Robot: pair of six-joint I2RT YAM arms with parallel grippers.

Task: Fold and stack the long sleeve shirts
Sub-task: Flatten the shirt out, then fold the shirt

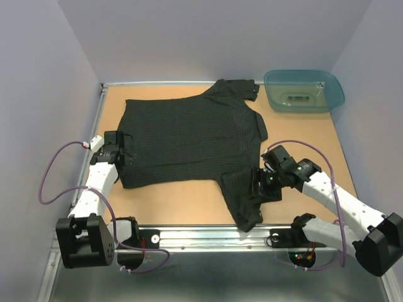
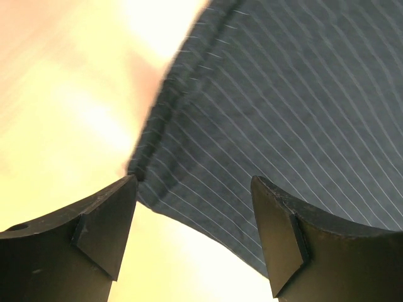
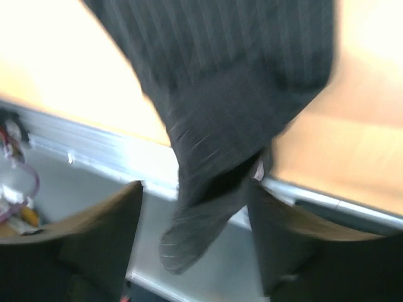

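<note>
**A:** Where does everything sit, starting with the big things?

**B:** The wooden table (image 1: 315,145) takes up most of the top view. The black pinstriped shirt (image 1: 189,138) lies spread flat across its middle, collar toward the right side. One sleeve (image 1: 242,195) runs down toward the near edge on the right, and its end hangs over the metal rail (image 1: 208,234).

**A:** Anything else on the table?

**B:** A teal plastic tub (image 1: 334,94) stands in the far right corner, just beside the shirt's collar end. There's something inside it, but I can't make out what.

**A:** And the left gripper?

**B:** The left gripper (image 1: 126,154) is at the shirt's left edge. In its wrist view the left gripper (image 2: 194,182) has its jaws spread wide with nothing between them. A hemmed corner of the shirt (image 2: 283,94) lies just beyond the fingertips.

**A:** The right one?

**B:** The right gripper (image 1: 259,184) is beside the trailing sleeve. Its wrist view is blurred, but the right gripper (image 3: 195,189) is also wide apart. The cuff (image 3: 189,245) dangles between the fingers over the rail and isn't pinched. I can't tell whether it brushes one finger.
</note>
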